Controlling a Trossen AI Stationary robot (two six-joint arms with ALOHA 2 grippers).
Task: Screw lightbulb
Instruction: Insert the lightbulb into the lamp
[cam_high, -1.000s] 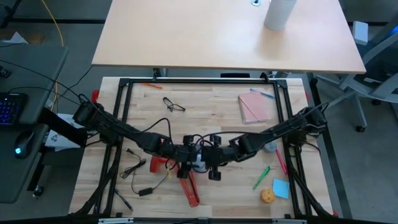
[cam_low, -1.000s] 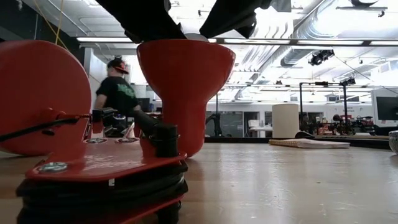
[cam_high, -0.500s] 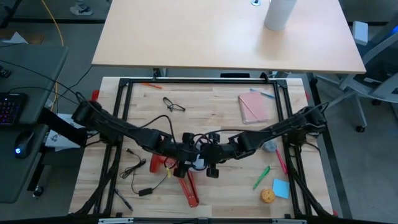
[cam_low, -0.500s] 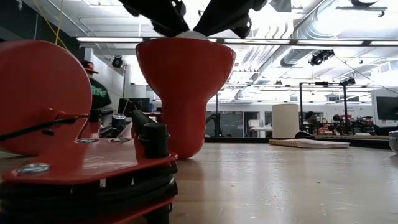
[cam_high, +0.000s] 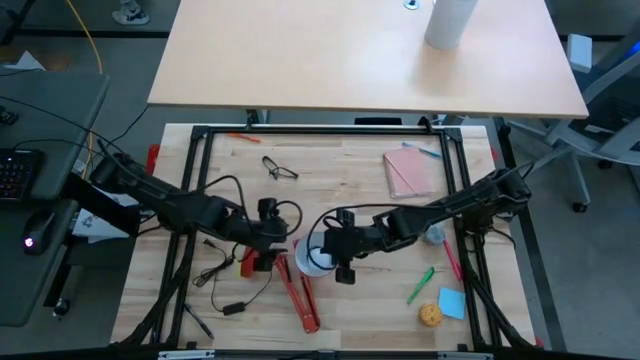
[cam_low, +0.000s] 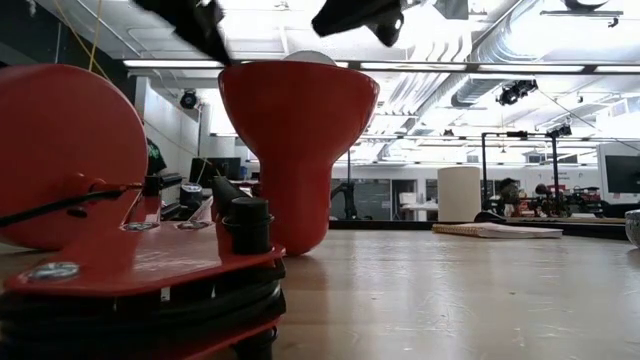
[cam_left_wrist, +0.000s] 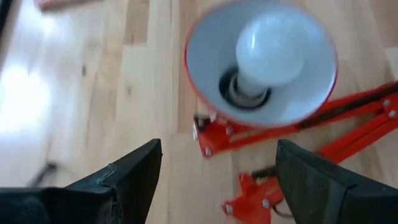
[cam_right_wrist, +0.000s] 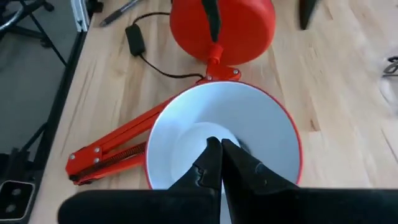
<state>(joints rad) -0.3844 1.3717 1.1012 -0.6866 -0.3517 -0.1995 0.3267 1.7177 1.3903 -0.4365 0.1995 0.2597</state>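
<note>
While the lightbulb (cam_left_wrist: 268, 48) sits socketed, left end effector (cam_left_wrist: 217, 177) gapes.

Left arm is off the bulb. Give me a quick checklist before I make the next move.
1. Lightbulb seated base-down in the socket of the lamp shade: ok.
2. Bulb screwed fully tight: cannot tell.
3. Left gripper open and clear of the shade: ok, it holds nothing.
4. Right gripper shut, fingertips together over the shade's mouth: ok; contact with the bulb: cannot tell.
5. Shade mouth facing up, lamp arm flat on the table: ok.
</note>
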